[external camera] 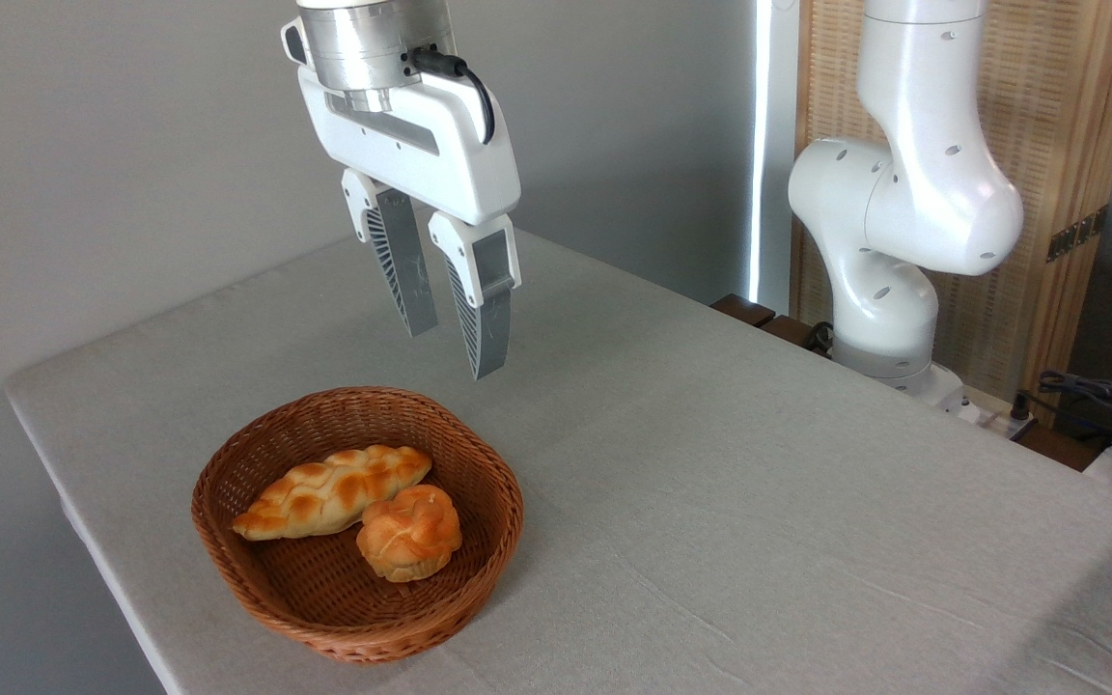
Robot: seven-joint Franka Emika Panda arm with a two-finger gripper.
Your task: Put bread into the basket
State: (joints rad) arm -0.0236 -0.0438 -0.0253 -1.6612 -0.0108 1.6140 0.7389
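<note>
The round brown wicker basket [479,565] sits near the table's front left edge. Inside it lies the bread [409,532], a small knotted golden bun, resting against a long braided loaf [332,491]. My gripper [455,349] hangs well above the basket's far rim, open, with nothing between its ribbed grey fingers [403,259]. It touches neither the bun nor the basket.
The arm's white base [889,241] stands at the table's far right edge, with cables [1097,401] beyond it. A grey cloth covers the table [759,502]. A wall lies behind and a wooden screen [1077,145] at the back right.
</note>
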